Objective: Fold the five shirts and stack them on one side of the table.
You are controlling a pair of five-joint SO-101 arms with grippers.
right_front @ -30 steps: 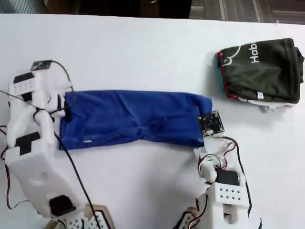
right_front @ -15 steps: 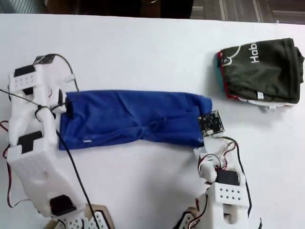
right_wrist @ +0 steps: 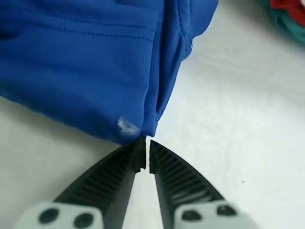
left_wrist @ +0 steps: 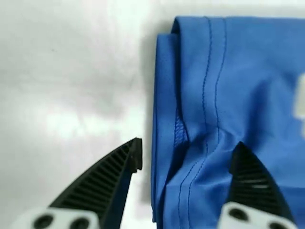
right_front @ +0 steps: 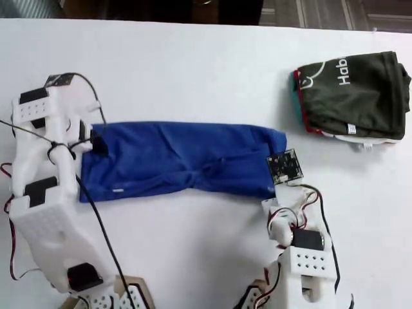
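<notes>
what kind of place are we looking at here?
Probably a lab or workshop bench for robot tests: a plain white table, two small white arms with exposed wiring, plus a blue shirt and a stack of folded shirts.

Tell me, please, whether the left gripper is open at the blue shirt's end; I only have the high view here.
Observer: Yes, the left gripper is open, with one finger over the bare table and the other over the blue shirt.
Operator: Thank you. Is the right one open as well?
Observer: No, the right gripper is shut, with its tips at the shirt's corner. I cannot tell whether any cloth is pinched.
Operator: Does the shirt lie flat at the left end?
Observer: Not quite. The left wrist view shows its stitched edge doubled over in layers, with a crease running toward the gripper.
</notes>
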